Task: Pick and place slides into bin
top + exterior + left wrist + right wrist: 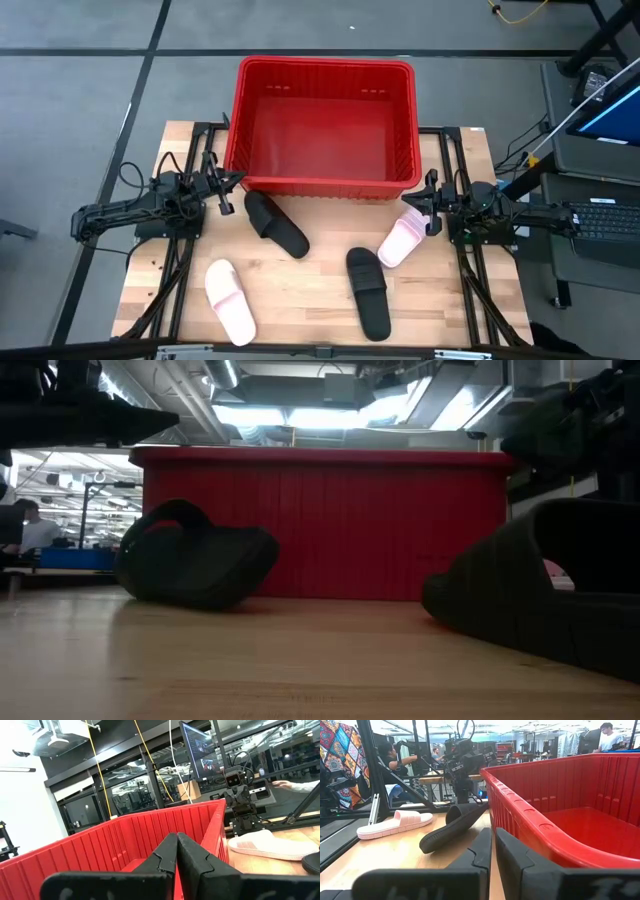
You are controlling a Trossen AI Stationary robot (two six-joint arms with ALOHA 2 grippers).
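The red bin [325, 125] stands at the table's far middle. A black slide [275, 225] lies by the bin's near wall, and the right wrist view [452, 825] shows it tilted with one end raised. A second black slide [368, 290] lies near the middle front. One pink slide [230, 300] lies front left, sole down. The other pink slide [400, 240] lies right of centre, its far end close under my right gripper [428, 205]. That gripper is shut and empty [492, 832]. My left gripper [225, 190] is shut and empty [176, 836], by the bin's near left corner.
Black frame rails [180, 270] run along both sides of the wooden table [300, 290]. In the low view the two black slides [195, 555] [550, 600] stand before the bin's wall [320, 525]. Bare wood lies between the slides at the front. People show in the room beyond.
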